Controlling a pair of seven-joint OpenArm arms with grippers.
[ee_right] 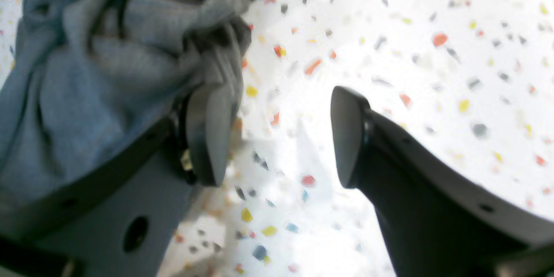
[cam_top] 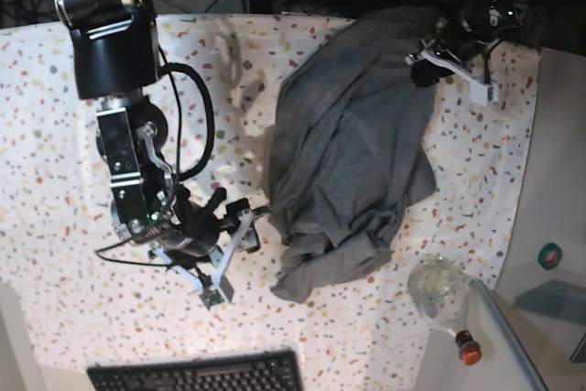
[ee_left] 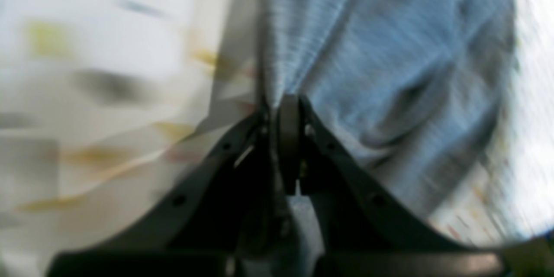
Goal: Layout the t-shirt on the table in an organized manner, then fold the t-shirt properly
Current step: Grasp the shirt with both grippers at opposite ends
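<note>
The heather-grey t-shirt lies crumpled in a heap on the speckled table, right of centre. My left gripper is at the shirt's far right corner, shut on a fold of grey fabric. The left wrist view, blurred, shows its jaws pinching the shirt, with cloth stretched away from them. My right gripper is open at the shirt's near left edge. In the right wrist view it holds only bare table between the fingers, and the left finger is above bunched shirt.
A black keyboard lies at the front edge. A clear glass bottle with a red cap lies near the shirt's front right. The table's right edge is close to the left arm. Cables and gear crowd the back.
</note>
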